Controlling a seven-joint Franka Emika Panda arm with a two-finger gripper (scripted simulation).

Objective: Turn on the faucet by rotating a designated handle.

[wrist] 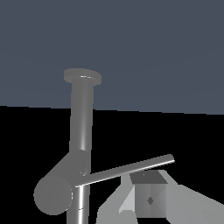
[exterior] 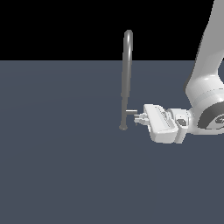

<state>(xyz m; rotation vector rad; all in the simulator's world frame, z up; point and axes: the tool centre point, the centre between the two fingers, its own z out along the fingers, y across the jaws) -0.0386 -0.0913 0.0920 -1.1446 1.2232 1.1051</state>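
Grey metal faucet [exterior: 127,74] stands upright on the dark surface [exterior: 61,166], just beyond the fingers [exterior: 139,117]. Its handle [exterior: 130,112] juts sideways toward them, thin lever rod [wrist: 127,169] close by one fingertip; whether the fingers are apart I cannot tell.

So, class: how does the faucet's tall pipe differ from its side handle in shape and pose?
The faucet pipe stands upright and arches over at the top; the handle juts out sideways low on it. The faucet is long; the handle is a short stub, ending in a thin lever rod. Both are grey metal.
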